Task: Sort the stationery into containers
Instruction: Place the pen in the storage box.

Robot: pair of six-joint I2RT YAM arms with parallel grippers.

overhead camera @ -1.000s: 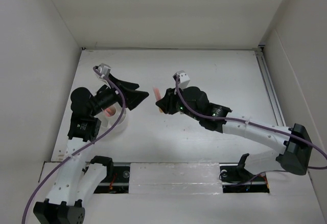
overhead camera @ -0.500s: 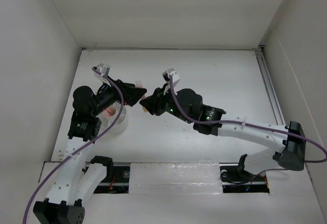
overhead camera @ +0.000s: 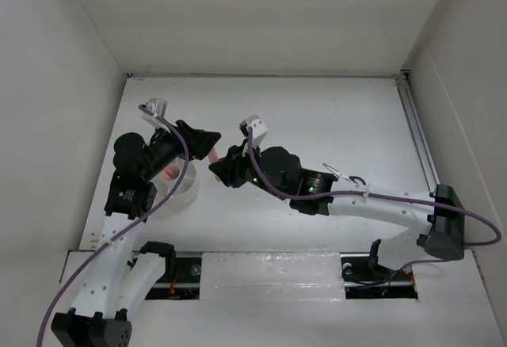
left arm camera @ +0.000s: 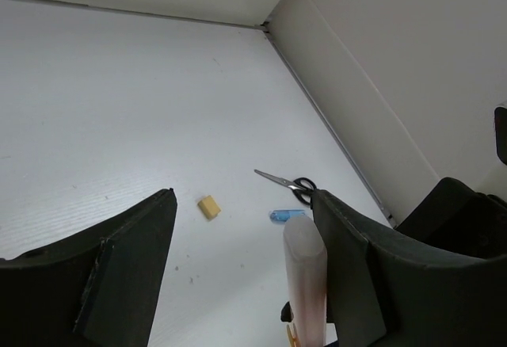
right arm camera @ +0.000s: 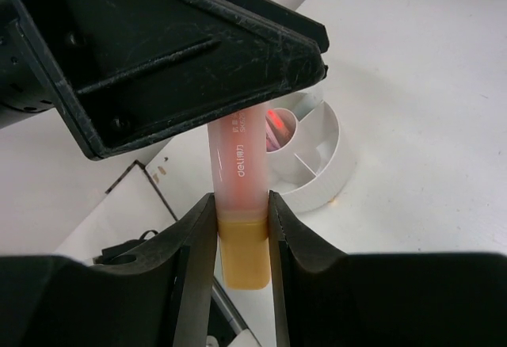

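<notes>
- Here the right fingers (right arm camera: 202, 228) are clamped on a stubby translucent pink-orange marker with an orange cap (right arm camera: 236, 165), one finger on each side of it just where barrel meets cap.
- The marker is held in the air above the white desk (left arm camera: 119, 125), cap end towards the right wrist and the barrel pointing away.
- The left fingers (left arm camera: 344, 260) stand apart around the marker's free end: it sits just beside one finger, with a wide gap to the other. Whether that nearer finger touches it I cannot tell; it is not pinched.
- From above, the two arms meet over the left half of the desk, with the marker between them.
- The round white plastic tub with wedge compartments (right arm camera: 317, 157) rests on the desk below and beyond the marker, near the left arm. Something red-pink lies in its central cup (right arm camera: 277, 129).
- Loose on the desk, well apart from the tub, lie small black-handled scissors (left arm camera: 289, 182), a short blue marker (left arm camera: 281, 215) just beside them, and a tiny yellow block (left arm camera: 209, 206) near both.
</notes>
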